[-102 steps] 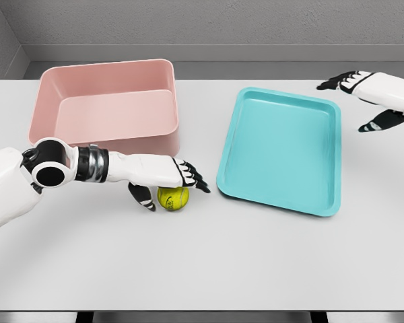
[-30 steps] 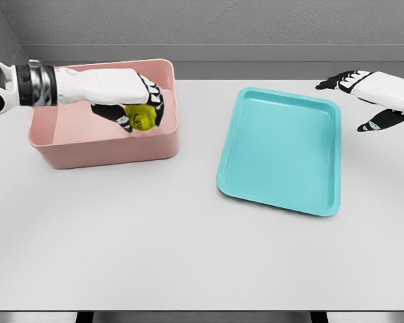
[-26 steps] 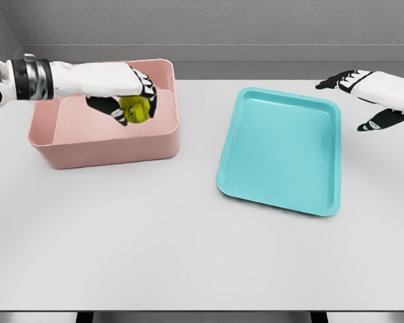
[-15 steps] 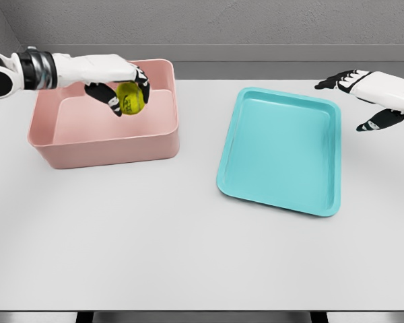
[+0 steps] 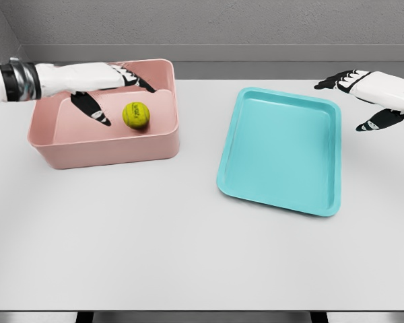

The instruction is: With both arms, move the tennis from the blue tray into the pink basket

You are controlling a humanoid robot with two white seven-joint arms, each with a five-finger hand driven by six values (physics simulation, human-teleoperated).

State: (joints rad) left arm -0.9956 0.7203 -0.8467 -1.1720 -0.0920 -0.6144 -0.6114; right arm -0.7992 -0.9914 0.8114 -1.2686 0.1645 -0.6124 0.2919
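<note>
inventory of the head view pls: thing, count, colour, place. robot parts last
tennis ball: 1, yellow-green, inside the pink basket, toward its right side, no hand touching it
pink basket: 1, pink, rear left of the table
blue tray: 1, turquoise blue, right of centre, nothing lying in it
table: 1, white, fills most of the view
wall: 1, grey, along the far edge behind the table
left hand: 1, white with black fingers, above the basket's rear left, fingers spread, holding nothing
right hand: 1, white with black fingers, far right beyond the tray's rear corner, fingers relaxed, holding nothing
</note>
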